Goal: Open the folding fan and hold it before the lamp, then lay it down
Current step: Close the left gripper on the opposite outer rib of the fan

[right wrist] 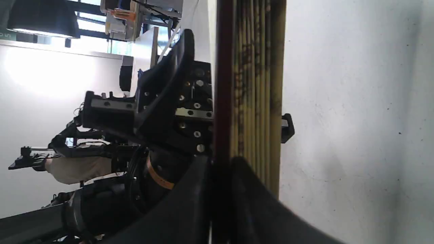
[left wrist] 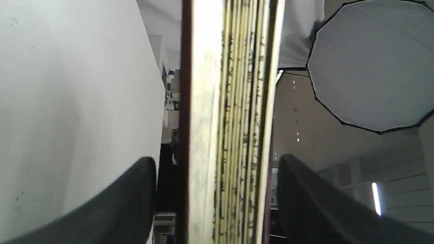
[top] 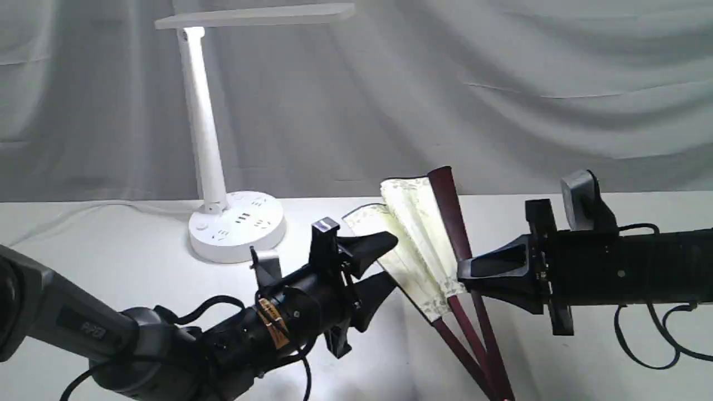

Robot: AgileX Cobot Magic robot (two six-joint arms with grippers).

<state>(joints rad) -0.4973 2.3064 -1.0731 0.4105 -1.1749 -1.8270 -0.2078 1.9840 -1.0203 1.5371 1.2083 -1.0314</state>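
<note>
The folding fan (top: 415,239) stands tilted above the white table, partly spread, its cream pleats bunched between dark maroon guards that run down toward the front edge. My right gripper (top: 463,273) is shut on the fan's right guard (right wrist: 222,101). From the left, my left gripper (top: 387,264) stands open, with the fan's left pleats lying between its jaws. In the left wrist view the fan (left wrist: 230,135) shows edge-on, with gaps to both black fingers (left wrist: 118,203). The lamp (top: 203,139) stands at the back left, apart from the fan.
The lamp's round base (top: 237,225) with sockets sits just behind my left arm, and its cord (top: 83,207) trails left. A grey draped cloth (top: 501,100) backs the table. Black cables (top: 646,340) hang under my right arm. A softbox (left wrist: 373,64) shows in the left wrist view.
</note>
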